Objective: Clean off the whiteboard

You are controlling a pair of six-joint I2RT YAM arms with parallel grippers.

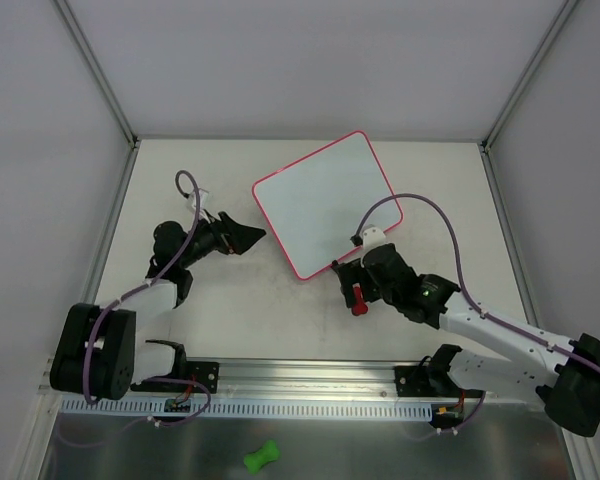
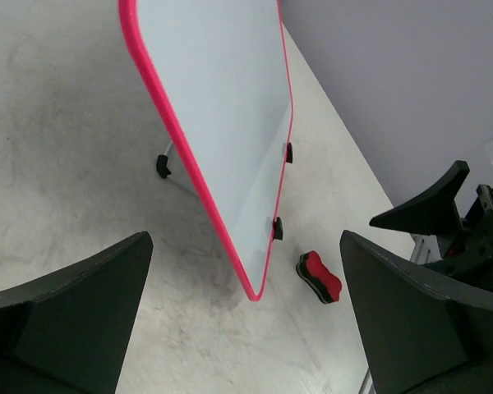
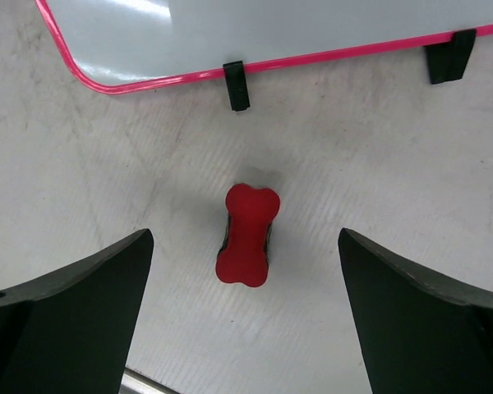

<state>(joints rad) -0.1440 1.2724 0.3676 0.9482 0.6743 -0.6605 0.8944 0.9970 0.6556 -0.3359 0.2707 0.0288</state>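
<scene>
The whiteboard point(image 1: 325, 200) is sitting toward the far middle of the table point(image 1: 230, 310), turned at an angle and propped up on its small black feet point(image 3: 236, 84), its face showing plain white. The left gripper point(image 2: 245, 238) is hovering just off the board's left edge, aiming at it, with its fingers spread wide and nothing between them. The right gripper point(image 3: 245, 232) is hanging over the table near the board's near corner, pointing down, its fingers likewise wide apart and gripping nothing. Right below it, a small red bone-shaped eraser point(image 3: 246, 235) is lying on the table, framed between the two fingers but touching neither, and just short of the board's pink-red frame point(image 3: 329, 56).
</scene>
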